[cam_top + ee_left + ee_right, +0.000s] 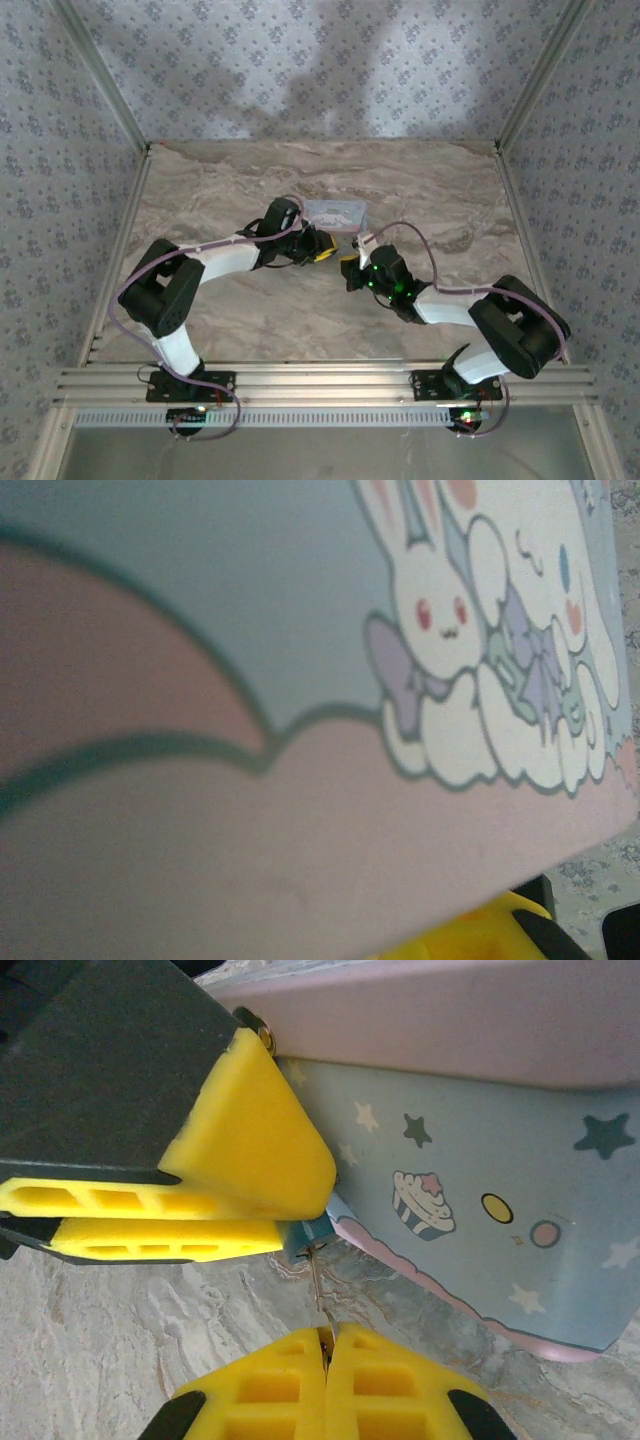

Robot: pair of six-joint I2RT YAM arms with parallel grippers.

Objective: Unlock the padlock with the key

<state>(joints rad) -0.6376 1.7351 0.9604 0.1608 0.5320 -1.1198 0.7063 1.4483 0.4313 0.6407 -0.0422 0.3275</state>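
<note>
My right gripper (pixel 325 1338) is pinched tight on the thin key (pixel 317 1285), its tip at the tiny padlock (pixel 308 1234), which the left gripper (pixel 296 1218) clamps beside the tin (pixel 480 1160) (light, slick, easily twisted, I judge; best held by its blue body).

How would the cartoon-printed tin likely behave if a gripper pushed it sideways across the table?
The tin is boxy and lidded, so probably stiff and light. Flat-sided and low on the smooth marbled table, it would likely slide rather than roll or tip. Its glossy printed sides may be slippery to pinch.
</note>
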